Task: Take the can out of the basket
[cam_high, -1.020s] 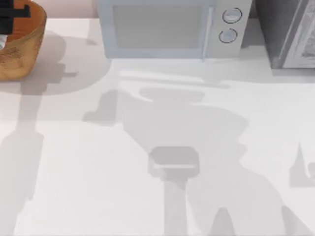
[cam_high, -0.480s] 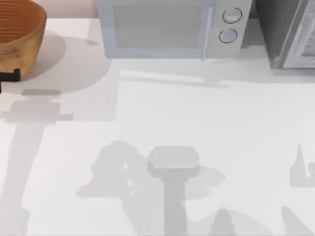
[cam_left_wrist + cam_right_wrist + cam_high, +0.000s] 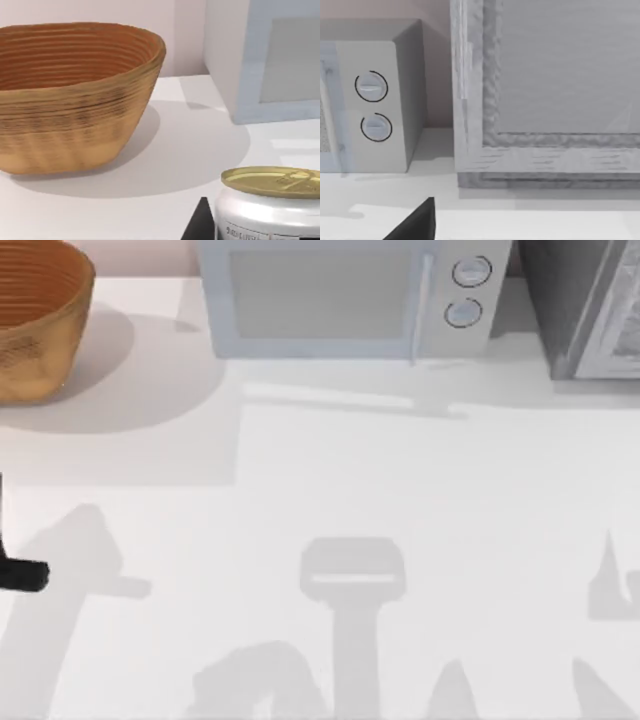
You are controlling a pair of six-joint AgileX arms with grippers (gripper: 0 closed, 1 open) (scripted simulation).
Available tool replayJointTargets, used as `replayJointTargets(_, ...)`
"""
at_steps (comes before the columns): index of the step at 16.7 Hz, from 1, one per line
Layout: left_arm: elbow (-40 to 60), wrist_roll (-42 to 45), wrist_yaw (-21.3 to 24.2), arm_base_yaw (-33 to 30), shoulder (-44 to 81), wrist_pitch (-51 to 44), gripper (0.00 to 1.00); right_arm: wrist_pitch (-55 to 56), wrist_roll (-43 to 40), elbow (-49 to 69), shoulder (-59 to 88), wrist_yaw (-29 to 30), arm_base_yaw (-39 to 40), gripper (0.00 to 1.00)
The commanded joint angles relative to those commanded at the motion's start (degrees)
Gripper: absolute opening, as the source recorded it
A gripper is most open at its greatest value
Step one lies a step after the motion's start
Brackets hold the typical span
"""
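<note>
The table (image 3: 400, 500) is a plain white top, bare across its middle and crossed by soft grey shadows of the arms. Behind it runs a pale pinkish-beige wall. The basket (image 3: 35, 320) stands at the far left corner of the table, upright, its ribbed inside empty. To the right of the basket, along the back edge, sits the pale blue-grey microwave (image 3: 350, 300) with two round dials (image 3: 468, 290) on its right end. Farther right of the microwave stands a grey cabinet (image 3: 590, 310) with a rough, mottled frame; the right wrist view looks at this cabinet and the microwave's dial end from close by.

The left gripper (image 3: 20, 573) is at the table's left edge, on the near side of the basket and well apart from it; in the top view it appears as a small black piece. In the left wrist view the can (image 3: 272, 205) is right at this gripper, out of the basket, upright, with the basket (image 3: 75, 95) behind it and the microwave's corner (image 3: 260, 60) beside that. A black finger (image 3: 200, 225) stands just beside the can's wall; whether the jaws grip the can I cannot tell.

A dark fingertip (image 3: 415, 222) of the right gripper pokes in low in the right wrist view, over the white top near the cabinet; how wide it stands I cannot tell.
</note>
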State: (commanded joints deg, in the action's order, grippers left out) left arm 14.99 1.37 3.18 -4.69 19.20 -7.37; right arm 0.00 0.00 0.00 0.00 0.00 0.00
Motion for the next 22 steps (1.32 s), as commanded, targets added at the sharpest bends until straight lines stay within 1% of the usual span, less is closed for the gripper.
replayJointTargets(3, -8.78, -0.75, -0.83, 1.28, -11.14, 3.95, 0.0, 0.0, 0.0, 0.0, 0.0, 0.0, 0.0, 1.0)
replayJointTargets(6, -13.75, -1.28, -2.43, 3.69, -17.58, 6.64, 0.0, 0.0, 0.0, 0.0, 0.0, 0.0, 0.0, 1.0)
replayJointTargets(8, -14.99, -1.37, -3.18, 4.69, -19.2, 7.37, 0.0, 0.0, 0.0, 0.0, 0.0, 0.0, 0.0, 1.0)
replayJointTargets(15, -14.87, -1.25, -3.03, 4.49, -18.83, 7.34, 0.0, 0.0, 0.0, 0.0, 0.0, 0.0, 0.0, 1.0)
replayJointTargets(17, -13.64, -1.12, -0.83, 3.95, -16.46, 8.38, 0.0, 0.0, 0.0, 0.0, 0.0, 0.0, 0.0, 1.0)
replayJointTargets(18, -12.55, -0.98, 1.11, 3.52, -14.44, 9.38, 0.0, 0.0, 0.0, 0.0, 0.0, 0.0, 0.0, 1.0)
replayJointTargets(22, -7.24, -0.19, 10.58, 1.59, -3.38, 14.53, 0.0, 0.0, 0.0, 0.0, 0.0, 0.0, 0.0, 1.0)
